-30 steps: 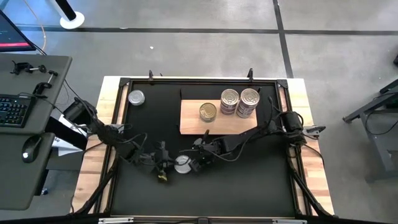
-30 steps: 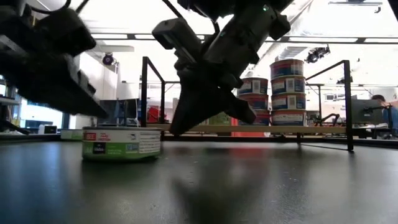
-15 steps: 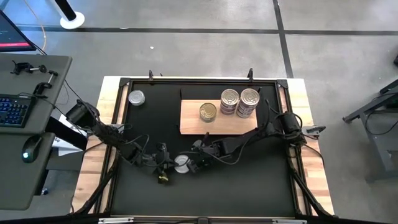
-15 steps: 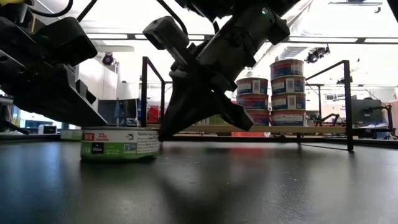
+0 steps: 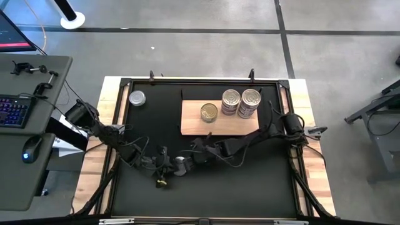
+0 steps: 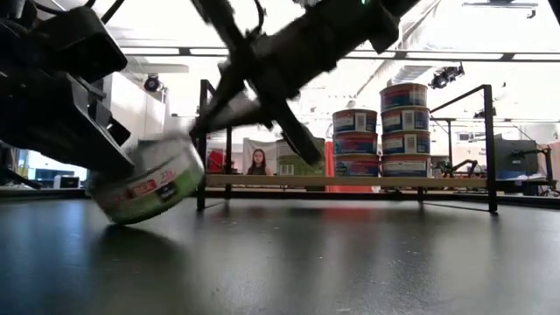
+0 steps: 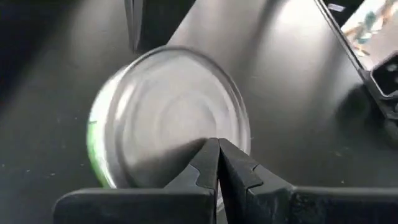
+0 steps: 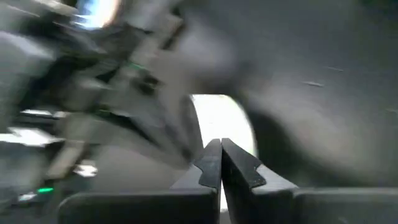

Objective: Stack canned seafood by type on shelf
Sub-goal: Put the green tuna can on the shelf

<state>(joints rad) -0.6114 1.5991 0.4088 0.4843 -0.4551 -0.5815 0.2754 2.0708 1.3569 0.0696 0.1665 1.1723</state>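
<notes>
A short tin with a green label (image 6: 149, 179) stands tipped on the black mat (image 5: 250, 181), resting on its lower left edge. Its silver face (image 7: 180, 118) is turned toward my left gripper (image 7: 217, 149), which is shut just left of it (image 5: 166, 165). My right gripper (image 8: 221, 152), also shut, comes in from the right (image 5: 187, 160) at the tin's raised side. The light-wood shelf (image 5: 190, 125) carries a single gold-lidded tin (image 5: 209, 112) and two stacks (image 5: 230, 101) (image 5: 249, 102). One more tin (image 5: 137, 98) sits at the far left. My left gripper has its shut fingertips (image 7: 208, 155) against the tin's flat silver face (image 7: 186, 134), low on it, slanting down from the table's left. My right gripper meets the tin's raised right rim (image 6: 199, 144) with its shut fingertips (image 6: 210, 118), slanting in from the right. Whether they reach under that rim I cannot tell.
A black metal frame (image 6: 203, 140) rims the mat, with posts at the corners. A side desk with keyboard and mouse (image 5: 25, 119) stands beyond the table's left edge. Bare mat lies near the front edge.
My right gripper has swung from pointing steeply down to nearly level and has gone a little toward the table's left. The tin, which sat flat on the mat, has tipped: its right side has risen while its left lower edge stays on the mat.
</notes>
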